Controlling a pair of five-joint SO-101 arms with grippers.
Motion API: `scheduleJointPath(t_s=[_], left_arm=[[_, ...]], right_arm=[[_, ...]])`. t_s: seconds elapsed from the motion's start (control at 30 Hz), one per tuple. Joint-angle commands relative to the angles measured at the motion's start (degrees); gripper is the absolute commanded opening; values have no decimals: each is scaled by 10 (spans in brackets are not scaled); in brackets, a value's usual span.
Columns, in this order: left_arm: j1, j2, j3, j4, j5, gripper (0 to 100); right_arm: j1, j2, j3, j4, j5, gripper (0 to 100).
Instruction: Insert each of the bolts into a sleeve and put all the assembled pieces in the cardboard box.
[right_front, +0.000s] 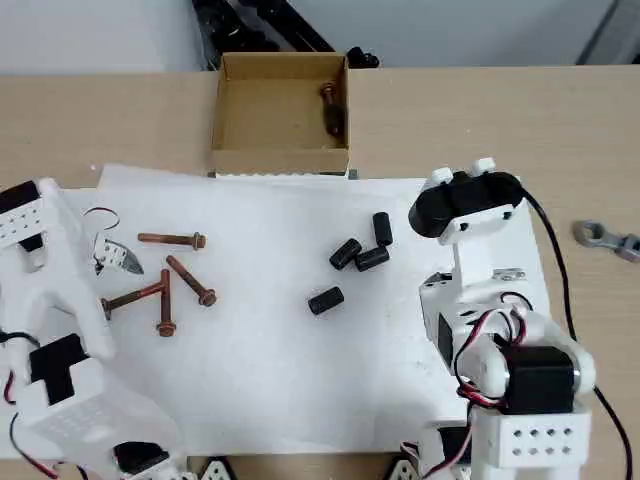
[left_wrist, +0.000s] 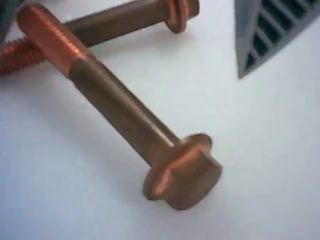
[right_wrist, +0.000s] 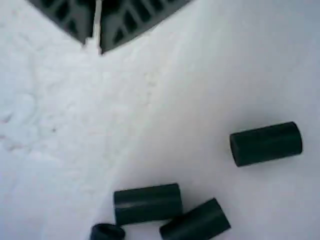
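High view puts my left gripper (right_front: 118, 258) just beside the copper-coloured flanged metal bolts (right_front: 190, 281), left wrist view shows its jaws apart over one bolt (left_wrist: 125, 115) lying aslant, and right wrist view shows my right gripper (right_wrist: 95, 44) closed near the black cylindrical sleeves (right_wrist: 147, 202).

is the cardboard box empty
No, one assembled piece lies inside the cardboard box, close to a side wall.

Soft, even light is falling from overhead across the white sheet (right_front: 260, 360). Bolts (right_front: 165, 300) beside the left pincer (right_front: 118, 257) are casting faint, diffuse shadows, one shank catching a thin glint. Sleeves (right_wrist: 265, 144) ahead of the right pincer (right_wrist: 95, 44) are barely shading the sheet.
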Motion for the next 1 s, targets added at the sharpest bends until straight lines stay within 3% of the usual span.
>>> scheduleJointPath(t_s=[0.0, 0.17, 0.57, 0.67, 0.83, 0.97], left_arm=[[-2, -19, 25, -30, 3, 291], [-2, -23, 86, -101, 3, 291], [-2, -22, 149, -185, 4, 288], [-2, -25, 147, -186, -1, 218], [0, -25, 145, -186, -54, 1], [-2, -25, 145, -183, -85, 4]], right_arm=[[1, 1, -3, -10, 5, 4], [1, 1, -3, -10, 5, 4], [1, 0, -3, -8, 5, 4], [1, 0, -3, -8, 5, 4], [1, 0, -3, -9, 5, 4], [1, 0, -3, -9, 5, 4]])
